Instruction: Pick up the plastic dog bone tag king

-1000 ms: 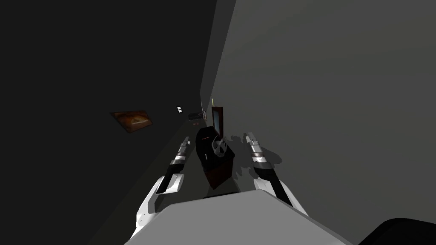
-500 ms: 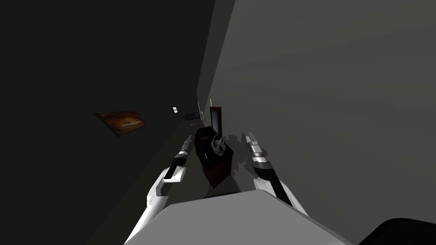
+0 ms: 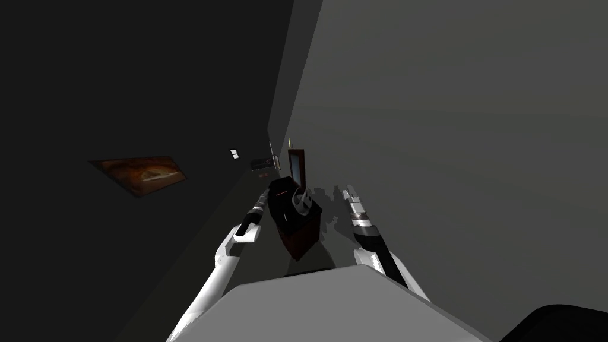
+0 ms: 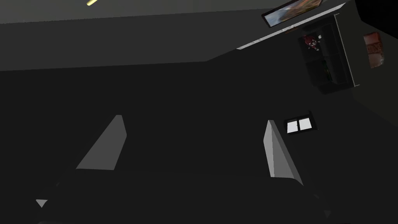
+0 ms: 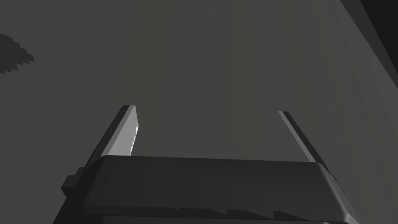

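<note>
Well apart from fingers (image 5: 126, 134): pale object (image 3: 303, 202) atop cabinet (image 3: 301, 237)

A dark worktop (image 3: 284, 209) on a reddish-brown cabinet (image 3: 304, 240) is seen ahead; a light grey object (image 3: 303, 202) is placed on it.

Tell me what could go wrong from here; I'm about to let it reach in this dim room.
The left gripper sits close beside the dark cabinet; a sideways swing could knock it. The pale thing on top is too small to identify and may not be the tag. Both open grippers point past the cabinet, the right gripper at a grey wall, so a reach starts unaimed.
</note>
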Available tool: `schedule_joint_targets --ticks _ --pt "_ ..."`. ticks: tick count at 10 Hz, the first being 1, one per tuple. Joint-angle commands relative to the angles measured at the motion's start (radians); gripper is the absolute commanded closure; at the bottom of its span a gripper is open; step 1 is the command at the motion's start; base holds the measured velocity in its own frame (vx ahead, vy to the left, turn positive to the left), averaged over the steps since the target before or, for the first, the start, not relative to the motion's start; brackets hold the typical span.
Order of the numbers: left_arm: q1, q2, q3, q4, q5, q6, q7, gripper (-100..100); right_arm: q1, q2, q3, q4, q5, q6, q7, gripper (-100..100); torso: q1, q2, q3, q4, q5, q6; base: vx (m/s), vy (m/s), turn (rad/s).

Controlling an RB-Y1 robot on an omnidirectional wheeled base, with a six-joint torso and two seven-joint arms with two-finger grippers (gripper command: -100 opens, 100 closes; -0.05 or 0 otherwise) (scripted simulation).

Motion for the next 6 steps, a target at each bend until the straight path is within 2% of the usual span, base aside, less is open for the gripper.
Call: schedule_joint_targets --ticks 1,2,3,4,5,6 --pt "-0.016 0.011 0.003 0.027 0.004 0.036 -0.012 -100 0.0 0.0 0.0 0.0 0.0 0.0 0.0 0 0.0 0.0 0.0 0.0 0.0 0.0 -0.039 0.031 -0.09" --pt "-0.052 0.025 0.008 0.07 0.008 0.073 -0.033 -100 0.0 0.0 0.0 0.0 0.0 0.0 0.0 0 0.0 0.0 0.0 0.0 0.0 -0.001 -0.035 0.016 -0.148" --pt "-0.052 0.025 0.008 0.078 0.008 0.073 -0.033 -100 0.0 0.0 0.0 0.0 0.0 0.0 0.0 0 -0.001 -0.001 0.0 0.0 0.0 0.0 -0.026 0.013 -0.07" --pt "-0.085 0.038 0.014 0.13 0.011 0.111 -0.056 -100 0.0 0.0 0.0 0.0 0.0 0.0 0.0 0 -0.001 -0.001 -0.001 0.0 0.0 -0.001 -0.031 0.01 -0.139" --pt "-0.118 0.051 0.022 0.156 0.014 0.139 -0.08 -100 0.0 0.0 0.0 0.0 0.0 0.0 0.0 0 -0.002 -0.001 -0.001 0.0 0.0 0.0 -0.053 0.006 -0.282" --pt "-0.118 0.051 0.022 0.186 0.014 0.148 -0.08 -100 0.0 0.0 0.0 0.0 0.0 0.0 0.0 0 -0.002 0.0 0.0 0.0 0.0 0.0 -0.039 0.007 -0.118"
